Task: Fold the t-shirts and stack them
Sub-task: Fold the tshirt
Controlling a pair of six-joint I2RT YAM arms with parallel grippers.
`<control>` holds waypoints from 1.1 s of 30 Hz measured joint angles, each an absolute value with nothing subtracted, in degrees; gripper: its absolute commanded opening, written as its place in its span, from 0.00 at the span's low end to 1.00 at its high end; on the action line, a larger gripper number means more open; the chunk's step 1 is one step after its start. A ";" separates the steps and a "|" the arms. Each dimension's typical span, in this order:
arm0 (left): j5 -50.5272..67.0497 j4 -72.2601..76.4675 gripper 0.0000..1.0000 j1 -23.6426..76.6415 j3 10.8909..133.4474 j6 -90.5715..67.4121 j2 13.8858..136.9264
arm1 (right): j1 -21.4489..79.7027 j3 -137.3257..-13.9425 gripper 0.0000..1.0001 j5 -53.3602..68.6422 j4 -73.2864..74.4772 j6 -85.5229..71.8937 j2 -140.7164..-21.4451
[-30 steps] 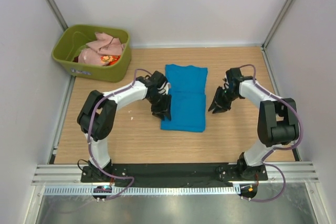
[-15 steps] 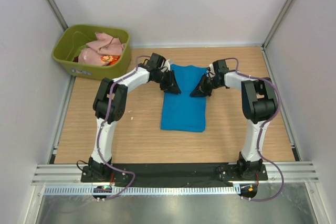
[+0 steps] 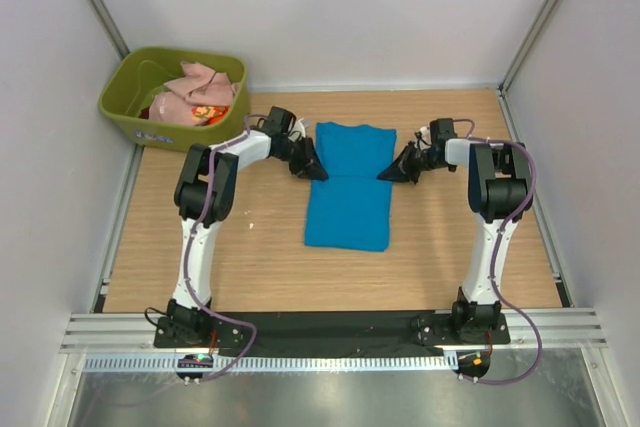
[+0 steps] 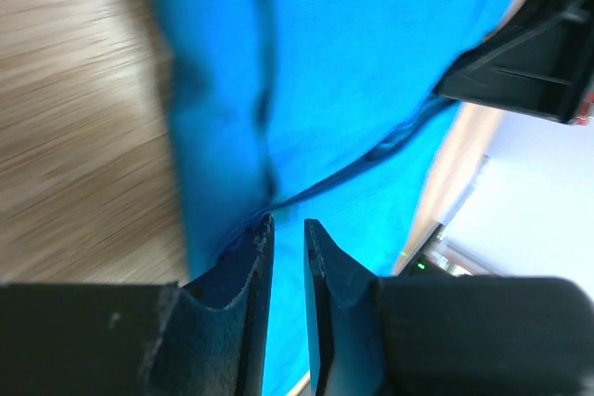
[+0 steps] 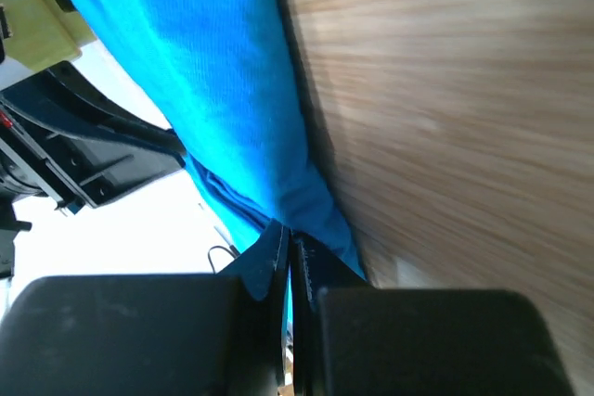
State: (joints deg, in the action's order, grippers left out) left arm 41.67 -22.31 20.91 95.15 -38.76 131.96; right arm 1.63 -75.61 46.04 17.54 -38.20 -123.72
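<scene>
The olive tub [image 3: 185,135] sits in the upper left of the top view, on the table's [image 3: 250,267] far corner. Inside it lie a crumpled pink shirt [image 3: 195,85] and, under its near edge, a red-orange patterned shirt [image 3: 208,113]. Only the top view shows what the tub holds.

The blue shirt [image 3: 350,192] lies flat at the middle of the table, folded into a tall strip. My left gripper [image 3: 312,167] is at its left edge and my right gripper [image 3: 388,173] is at its right edge, both on the upper half.

From above I cannot read either jaw gap; the wrist views give that. In the left wrist view my fingers [image 4: 249,266] stand a narrow slit apart at the shirt's edge. Blue shows in the slit, but I cannot tell whether the cloth is pinched. That view also shows a crease running down the cloth. In the right wrist view my fingers [image 5: 264,271] are pressed together on the shirt's edge, a thin blue line between them.
</scene>
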 measured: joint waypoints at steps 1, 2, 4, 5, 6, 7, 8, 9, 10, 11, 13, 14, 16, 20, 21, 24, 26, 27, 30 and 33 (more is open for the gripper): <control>40.71 -22.92 0.21 20.86 94.98 -38.15 131.59 | 1.28 -75.68 0.05 45.98 18.35 -37.50 -123.57; 40.10 -23.53 0.25 20.80 94.80 -37.54 131.22 | 1.15 -75.77 0.05 45.65 19.27 -36.80 -123.33; 39.16 -24.77 0.32 20.75 94.02 -36.69 130.02 | 1.30 -75.83 0.05 43.90 21.56 -35.05 -122.04; 38.52 -25.65 0.35 20.78 93.54 -36.21 129.01 | 1.48 -75.81 0.05 42.44 23.24 -33.98 -121.01; 38.00 -26.79 0.39 20.78 93.06 -35.68 127.81 | 1.74 -75.83 0.06 41.01 24.82 -32.93 -119.74; 37.45 -27.92 0.41 20.78 92.68 -35.35 126.52 | 1.98 -75.83 0.07 39.70 26.52 -32.08 -118.34; 36.97 -28.84 0.43 20.78 92.44 -35.18 125.08 | 2.28 -75.85 0.08 38.50 28.08 -31.42 -116.86; 36.49 -29.78 0.44 20.86 92.42 -35.00 123.63 | 2.57 -75.96 0.10 37.36 29.67 -30.72 -115.02; 36.14 -30.44 0.45 20.91 92.42 -34.83 122.43 | 2.90 -76.25 0.12 36.21 31.20 -30.09 -113.16; 35.83 -31.07 0.46 20.99 92.42 -34.57 120.53 | 3.31 -76.75 0.15 35.20 32.71 -29.56 -111.37; 35.70 -31.53 0.46 21.23 92.14 -34.46 117.58 | 4.45 -78.11 0.18 33.74 35.22 -28.23 -108.53; 35.73 -31.51 0.45 21.50 91.55 -34.48 115.98 | 5.26 -78.65 0.20 33.15 36.16 -27.51 -107.20; 35.90 -31.59 0.41 22.09 89.73 -34.48 113.10 | 7.99 -78.11 0.24 32.86 36.56 -26.81 -104.60; 38.13 -30.81 0.28 25.08 83.64 -34.72 110.41 | 15.68 -70.37 0.19 36.71 31.64 -27.90 -101.60; 39.22 -30.04 0.27 26.13 81.82 -35.18 110.72 | 17.65 -67.42 0.13 38.00 29.67 -28.75 -101.60; 41.04 -28.42 0.24 29.10 76.82 -36.34 112.51 | 22.26 -58.83 0.06 41.54 24.36 -31.77 -102.74; 41.67 -27.35 0.21 30.70 73.87 -37.43 113.82 | 22.76 -53.91 0.03 43.11 21.34 -33.45 -104.27; 41.65 -26.87 0.21 31.09 72.51 -37.67 114.28 | 22.44 -52.42 0.03 43.48 20.32 -34.02 -105.12; 40.56 -26.59 0.18 30.87 69.63 -38.28 115.04 | 21.54 -50.89 0.01 44.86 18.20 -33.54 -106.65; 40.29 -26.76 0.17 29.71 67.77 -38.30 115.15 | 21.15 -50.63 0.01 44.93 17.96 -32.95 -106.56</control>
State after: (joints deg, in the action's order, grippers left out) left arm 40.29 -26.76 29.71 67.77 -38.30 115.15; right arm 21.15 -50.63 44.93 17.96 -32.95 -106.56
